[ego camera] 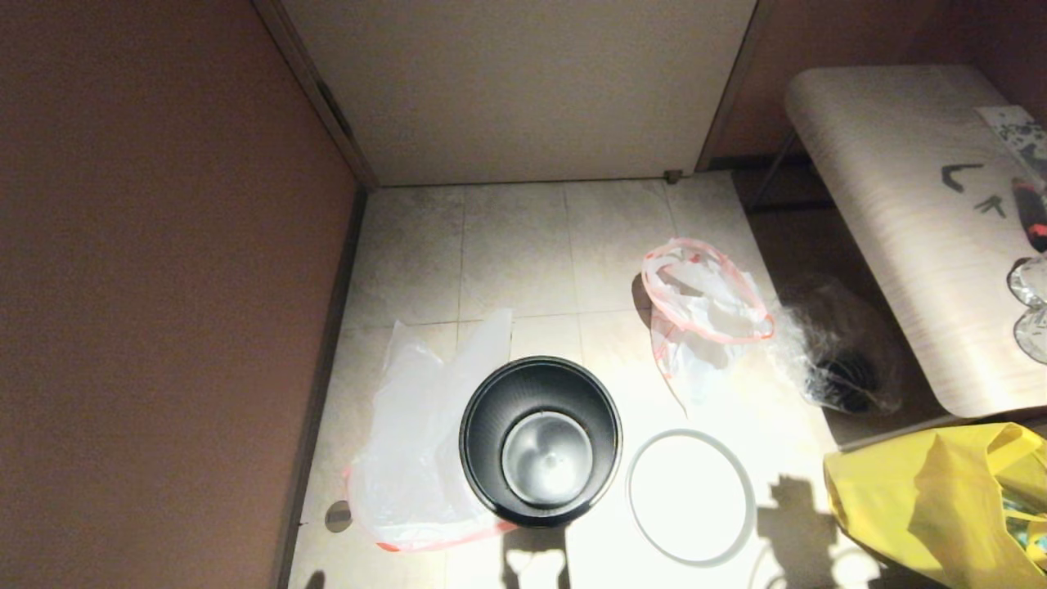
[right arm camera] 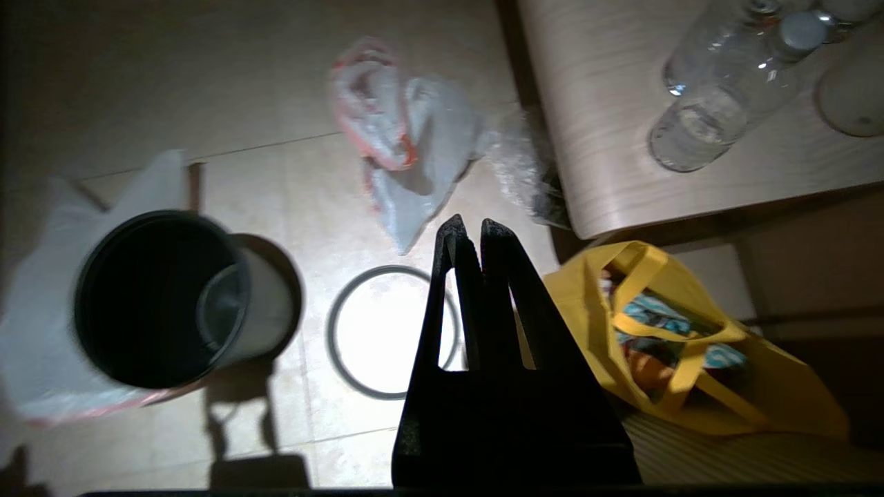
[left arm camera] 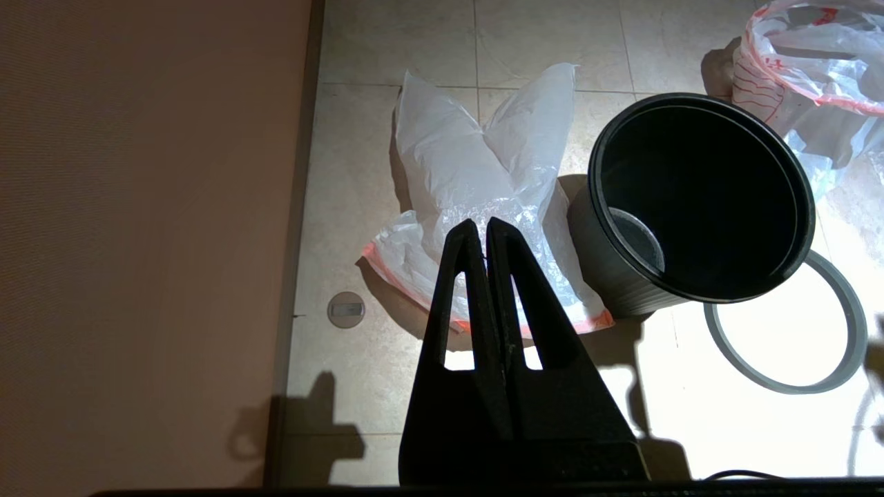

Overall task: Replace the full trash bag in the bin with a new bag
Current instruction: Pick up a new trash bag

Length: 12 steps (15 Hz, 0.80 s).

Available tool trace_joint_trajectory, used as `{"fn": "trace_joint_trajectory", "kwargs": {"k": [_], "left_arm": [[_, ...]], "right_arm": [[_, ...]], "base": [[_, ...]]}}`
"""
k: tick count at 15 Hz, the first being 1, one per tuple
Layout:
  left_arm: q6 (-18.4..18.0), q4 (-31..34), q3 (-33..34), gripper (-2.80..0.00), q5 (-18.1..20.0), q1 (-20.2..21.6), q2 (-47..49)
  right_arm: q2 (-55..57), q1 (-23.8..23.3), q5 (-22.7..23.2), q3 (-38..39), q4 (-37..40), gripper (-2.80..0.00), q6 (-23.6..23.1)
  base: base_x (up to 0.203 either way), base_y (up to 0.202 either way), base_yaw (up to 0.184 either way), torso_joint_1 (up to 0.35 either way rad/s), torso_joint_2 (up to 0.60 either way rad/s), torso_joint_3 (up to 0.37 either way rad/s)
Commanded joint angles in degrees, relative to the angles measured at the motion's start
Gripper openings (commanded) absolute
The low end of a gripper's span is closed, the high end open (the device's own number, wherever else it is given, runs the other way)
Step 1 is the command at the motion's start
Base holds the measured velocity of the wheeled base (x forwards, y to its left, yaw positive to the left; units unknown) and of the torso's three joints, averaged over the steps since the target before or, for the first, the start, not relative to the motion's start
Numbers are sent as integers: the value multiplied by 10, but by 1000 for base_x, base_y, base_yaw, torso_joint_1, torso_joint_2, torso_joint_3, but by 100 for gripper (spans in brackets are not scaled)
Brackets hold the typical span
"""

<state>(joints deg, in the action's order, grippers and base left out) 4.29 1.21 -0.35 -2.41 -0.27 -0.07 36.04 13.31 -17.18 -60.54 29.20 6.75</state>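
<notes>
- Two bags lay on the floor: the new bag (left arm camera: 476, 207), flat, beyond the left gripper (left arm camera: 487, 228); the full trash bag (right arm camera: 407, 145), slumped, beyond the right gripper (right arm camera: 467, 231).
- The bin (ego camera: 540, 442) stood bare, unlined, between them.
- Its grey hoop (right arm camera: 387, 331) lay just below the right gripper.
- Both grippers were clenched and empty.
- Judged step: relining. Next, one must unclench over the new bag's hem.

One bin (ego camera: 540, 439), one hoop (ego camera: 691, 496), two white bags (ego camera: 417, 458), one yellow bag (ego camera: 941, 499).

A yellow bag (ego camera: 941, 499) lies by a pale wooden table (ego camera: 883, 204) bearing clear bottles (right arm camera: 718, 103).
</notes>
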Motion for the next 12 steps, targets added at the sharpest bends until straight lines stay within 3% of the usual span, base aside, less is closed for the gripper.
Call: {"fn": "trace_joint_trajectory", "kwargs": {"k": [1, 5, 7, 12], "left_arm": [[0, 0, 0, -280, 0, 0, 1], [0, 0, 0, -280, 0, 0, 1], [0, 0, 0, -280, 0, 0, 1], [0, 0, 0, -280, 0, 0, 1]], "right_arm": [[-100, -3, 37, 7, 35, -280, 0], [-199, -9, 88, 13, 135, -280, 0], [-200, -14, 90, 2, 152, -280, 25], [-200, -39, 114, -3, 176, -280, -8]], "base": [[0, 0, 0, 0, 0, 0], [0, 0, 0, 0, 0, 0], [0, 0, 0, 0, 0, 0], [0, 0, 0, 0, 0, 0]]}}
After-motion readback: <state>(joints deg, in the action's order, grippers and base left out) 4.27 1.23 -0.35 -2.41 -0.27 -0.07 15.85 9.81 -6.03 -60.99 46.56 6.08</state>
